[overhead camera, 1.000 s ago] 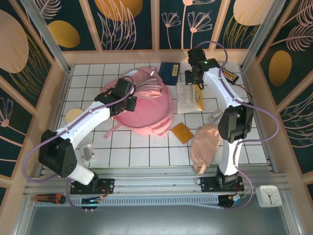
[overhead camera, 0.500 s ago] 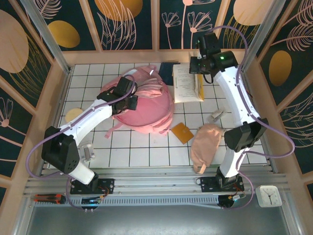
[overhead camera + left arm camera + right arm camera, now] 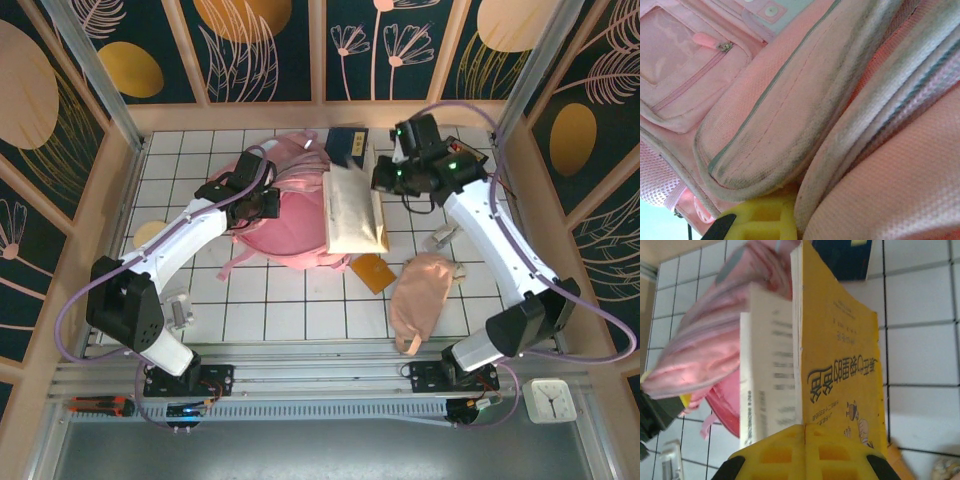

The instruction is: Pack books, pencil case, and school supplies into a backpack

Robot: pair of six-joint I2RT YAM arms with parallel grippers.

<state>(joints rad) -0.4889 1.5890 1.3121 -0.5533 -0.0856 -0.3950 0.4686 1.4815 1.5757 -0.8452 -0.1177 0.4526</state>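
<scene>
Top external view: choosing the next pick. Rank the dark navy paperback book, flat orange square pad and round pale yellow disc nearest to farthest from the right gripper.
1. Dark navy book, just left, far side.
2. Orange square pad, towards the bases.
3. Pale yellow disc, far left.

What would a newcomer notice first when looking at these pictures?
The bright pink backpack in the middle of the tiled table catches the eye first, with the left pincer closed on its fabric. Next comes the yellow book, held by the right pincer above the backpack's right side, its pale pages splayed open. A peach pencil case lies nearer, to the right.
</scene>
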